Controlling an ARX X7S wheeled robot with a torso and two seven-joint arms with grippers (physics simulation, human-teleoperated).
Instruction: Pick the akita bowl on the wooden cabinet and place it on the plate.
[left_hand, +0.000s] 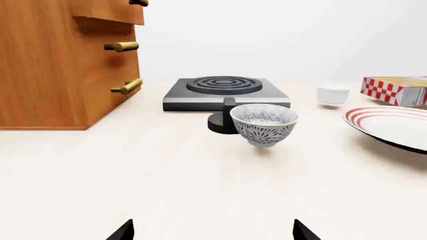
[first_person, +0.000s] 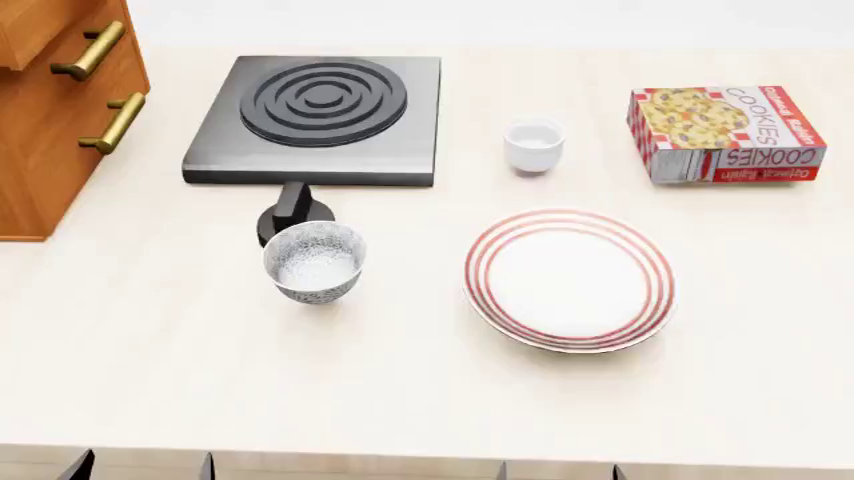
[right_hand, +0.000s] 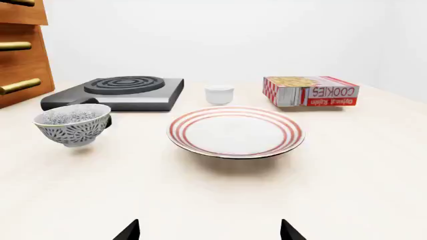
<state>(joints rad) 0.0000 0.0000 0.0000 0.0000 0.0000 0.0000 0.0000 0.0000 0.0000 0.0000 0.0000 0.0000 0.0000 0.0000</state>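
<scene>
1. The akita bowl (first_person: 315, 261) sits upright on the cream tabletop (first_person: 400, 390), just in front of the hotplate's knob (first_person: 294, 210), apart from the wooden cabinet (first_person: 40, 120).
2. Judged, the reach has not begun: the left gripper (left_hand: 213, 232) is spread wide and empty, as is the right gripper (right_hand: 208, 231).
3. Next it needs a rim grasp, then a lift across to the plate (first_person: 570, 280).
4. Bare table lies between them; the white cup (first_person: 534, 146) and cookie box (first_person: 725, 133) stand well behind.

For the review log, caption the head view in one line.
Akita bowl beside the hotplate knob, left of the empty plate.
</scene>
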